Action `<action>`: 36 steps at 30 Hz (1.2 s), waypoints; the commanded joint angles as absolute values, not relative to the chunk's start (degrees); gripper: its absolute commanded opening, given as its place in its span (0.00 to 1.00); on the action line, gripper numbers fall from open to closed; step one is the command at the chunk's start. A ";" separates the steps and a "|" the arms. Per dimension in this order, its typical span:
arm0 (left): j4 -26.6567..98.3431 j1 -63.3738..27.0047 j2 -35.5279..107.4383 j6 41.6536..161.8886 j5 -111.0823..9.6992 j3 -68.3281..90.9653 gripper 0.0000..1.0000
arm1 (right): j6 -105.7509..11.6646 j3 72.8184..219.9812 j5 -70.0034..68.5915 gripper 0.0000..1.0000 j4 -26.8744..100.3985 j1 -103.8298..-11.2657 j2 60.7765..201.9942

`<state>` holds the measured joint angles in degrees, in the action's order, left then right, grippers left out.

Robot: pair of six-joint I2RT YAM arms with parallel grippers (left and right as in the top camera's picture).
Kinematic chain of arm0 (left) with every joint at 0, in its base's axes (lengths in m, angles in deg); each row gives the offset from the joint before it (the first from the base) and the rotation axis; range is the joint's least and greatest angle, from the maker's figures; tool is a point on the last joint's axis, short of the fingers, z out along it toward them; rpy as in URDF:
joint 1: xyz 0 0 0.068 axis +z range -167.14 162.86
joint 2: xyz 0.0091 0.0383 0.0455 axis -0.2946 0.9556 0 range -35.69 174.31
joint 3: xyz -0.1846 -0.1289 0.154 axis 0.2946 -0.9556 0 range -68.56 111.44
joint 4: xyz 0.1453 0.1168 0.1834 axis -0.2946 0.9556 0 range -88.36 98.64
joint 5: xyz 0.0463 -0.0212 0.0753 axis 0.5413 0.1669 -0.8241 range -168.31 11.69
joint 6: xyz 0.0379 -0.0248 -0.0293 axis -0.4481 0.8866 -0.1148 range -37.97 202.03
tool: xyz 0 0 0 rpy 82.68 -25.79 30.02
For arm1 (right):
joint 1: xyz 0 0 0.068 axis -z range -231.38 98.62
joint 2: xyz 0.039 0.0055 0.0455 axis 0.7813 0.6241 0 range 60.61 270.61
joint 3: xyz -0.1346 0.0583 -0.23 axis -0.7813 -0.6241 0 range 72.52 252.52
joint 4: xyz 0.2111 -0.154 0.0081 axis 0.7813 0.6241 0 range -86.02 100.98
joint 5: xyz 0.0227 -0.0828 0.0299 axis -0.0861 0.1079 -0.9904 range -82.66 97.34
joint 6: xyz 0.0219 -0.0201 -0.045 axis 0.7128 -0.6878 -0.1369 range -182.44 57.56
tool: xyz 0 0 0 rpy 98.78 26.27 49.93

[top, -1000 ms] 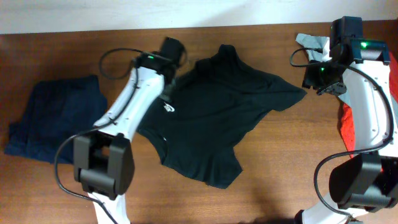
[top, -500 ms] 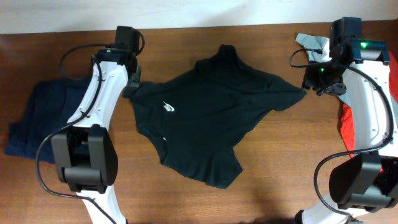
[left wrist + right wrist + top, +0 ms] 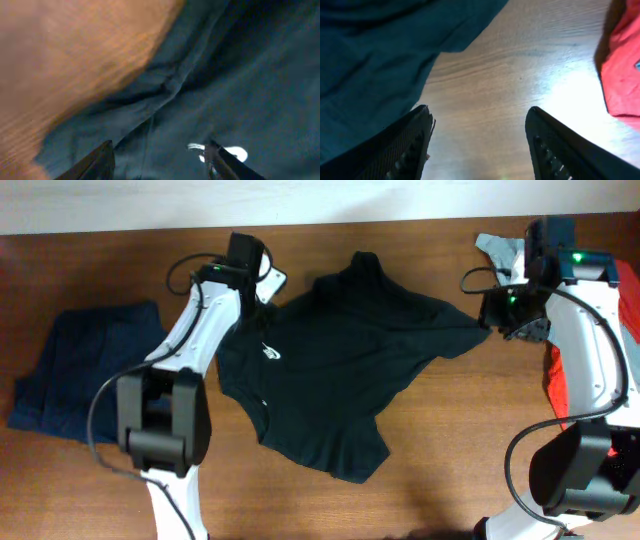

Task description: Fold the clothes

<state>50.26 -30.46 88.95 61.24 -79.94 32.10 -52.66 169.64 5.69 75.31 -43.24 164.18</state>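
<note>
Both stand wide and empty — my left tool point(image 3: 160, 155) over the edge of the black T-shirt point(image 3: 340, 370), spread on the counter point(image 3: 520, 60); my right tool point(image 3: 477, 120) above bare wood beside its hem.

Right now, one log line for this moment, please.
black T-shirt: unfolded on table | left jaws: open over shirt | right jaws: open, empty

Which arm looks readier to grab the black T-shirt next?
Left, probably: the left end effector hangs open over the black cotton T-shirt; the right end effector faces mostly wooden table.
</note>
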 commanded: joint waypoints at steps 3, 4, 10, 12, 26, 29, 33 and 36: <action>45.78 -29.85 92.88 58.29 -81.29 32.04 0.54 | -53.03 165.69 4.70 0.62 72.73 -43.50 163.33; 44.33 -29.82 92.88 58.57 -82.67 32.04 0.51 | -53.03 165.32 4.73 0.62 72.47 -43.50 163.33; 33.23 -28.58 93.80 59.88 -87.28 32.04 0.45 | -53.03 165.03 4.75 0.62 72.09 -43.50 163.33; 31.05 -28.05 94.08 60.69 -89.92 32.04 0.41 | -53.03 165.03 4.75 0.62 72.12 -43.50 163.33; 75.55 -31.48 93.49 69.78 -65.58 53.22 0.31 | -53.03 160.05 3.55 0.71 67.29 -43.50 163.37; 81.71 -35.62 93.52 69.30 -63.72 53.20 0.29 | -53.01 158.06 3.22 0.73 66.30 -43.50 163.37; 86.02 -42.28 93.52 69.26 -65.86 53.09 0.22 | -52.11 157.60 3.22 0.75 66.06 -43.42 163.37; 88.03 -47.70 93.49 75.03 -75.19 53.09 0.15 | -49.93 157.60 3.02 0.77 66.13 -41.91 163.37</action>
<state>86.56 -43.00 93.65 70.18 -68.22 52.78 -52.07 157.80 3.92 66.26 -43.09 164.18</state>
